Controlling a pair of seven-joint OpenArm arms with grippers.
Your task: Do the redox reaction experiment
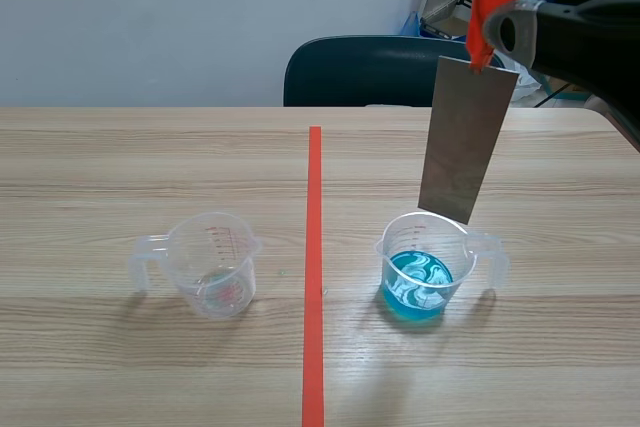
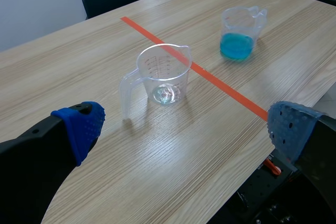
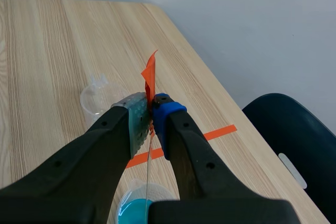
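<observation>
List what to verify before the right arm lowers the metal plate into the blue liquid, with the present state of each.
1. Right jaws shut on the orange tab atop the metal plate: ok.
2. Plate over the blue-liquid cup, lower edge near its rim: ok.
3. Plate hanging plumb: not ok, slightly tilted.
4. Blue-liquid cup upright on the table: ok.
5. Left jaws open, away from both cups: ok.
6. Empty cup standing apart, out of the plate's path: ok.
</observation>
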